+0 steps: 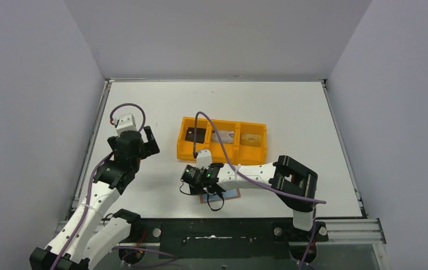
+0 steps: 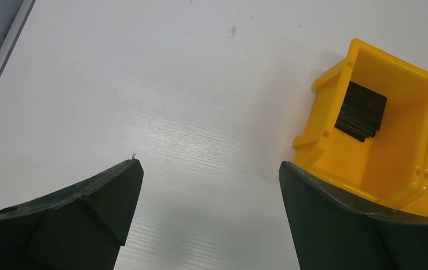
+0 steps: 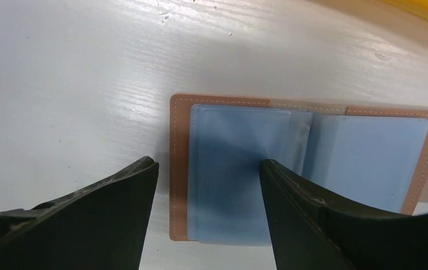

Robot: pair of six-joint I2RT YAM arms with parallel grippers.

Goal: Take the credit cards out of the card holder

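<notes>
The brown card holder (image 3: 307, 169) lies open and flat on the table, its grey-blue panels up; in the top view (image 1: 230, 194) it shows under the right arm. My right gripper (image 3: 207, 169) is open just above its left panel, holding nothing. The black card (image 1: 195, 134), the silvery grey card (image 1: 223, 136) and the gold-tan card (image 1: 251, 138) each lie in a compartment of the orange tray (image 1: 221, 154). My left gripper (image 2: 209, 174) is open and empty over bare table left of the tray; the black card (image 2: 361, 109) shows in its view.
The orange tray (image 2: 324, 132) stands just behind the card holder in mid-table. Grey walls enclose the table on three sides. A metal rail (image 1: 88, 152) runs along the left edge. Purple cables loop over both arms.
</notes>
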